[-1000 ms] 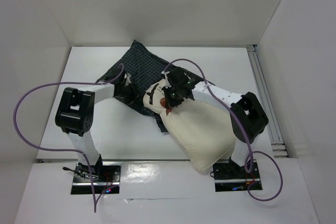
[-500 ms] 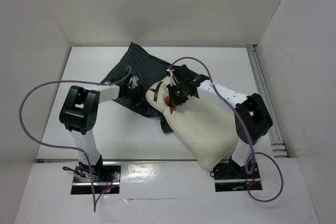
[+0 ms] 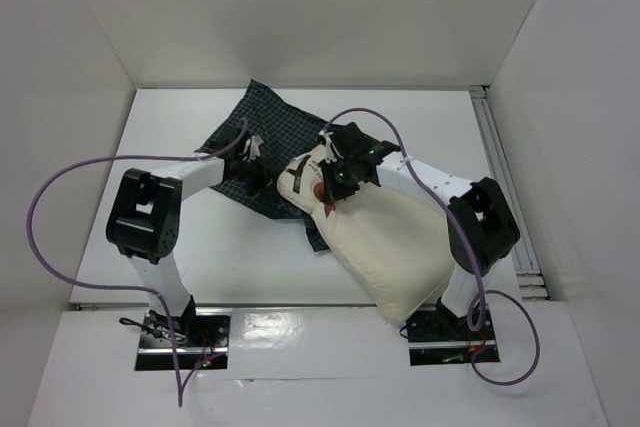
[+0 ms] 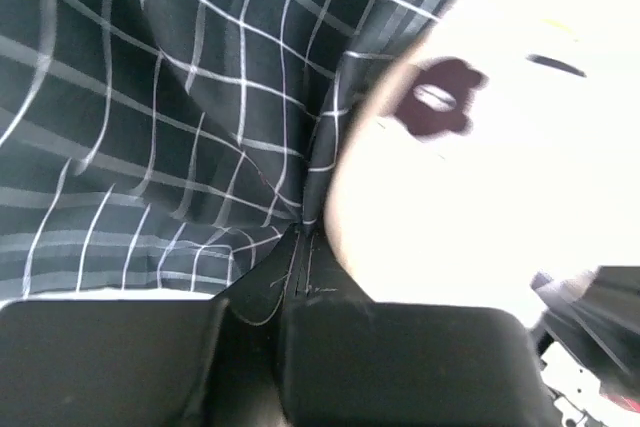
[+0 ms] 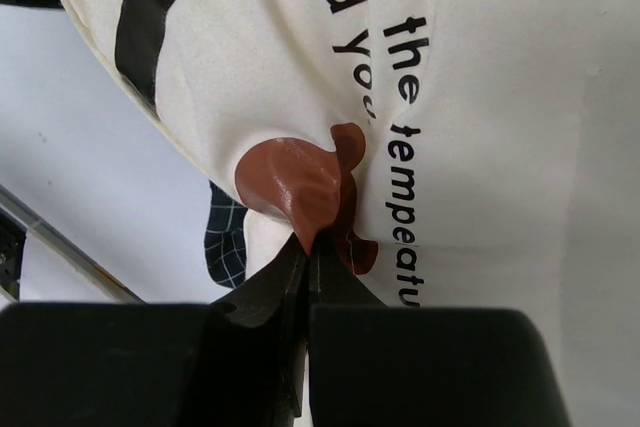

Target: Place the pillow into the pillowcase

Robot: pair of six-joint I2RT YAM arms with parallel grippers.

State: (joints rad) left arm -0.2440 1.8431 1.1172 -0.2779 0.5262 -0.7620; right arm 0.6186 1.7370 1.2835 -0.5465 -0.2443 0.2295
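Newly closed, our left fingers [image 4: 120, 367] pinch the case [image 4: 150, 97] at 9 o'clock of the pillow [image 5: 500, 97]; our right fingers [image 5: 430, 367] grip the pillow.

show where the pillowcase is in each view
top external: pillowcase far centre-left, partly under the pillow.
left wrist: pillowcase fills the left and top, pillow to its right.
right wrist: only a small checked patch of pillowcase at lower left, behind the pillow.
shared landmark: the cream pillow.

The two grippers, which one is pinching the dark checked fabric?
The left gripper, shut on a fold of the pillowcase; the right gripper instead pinches the cream pillow at its brown print.
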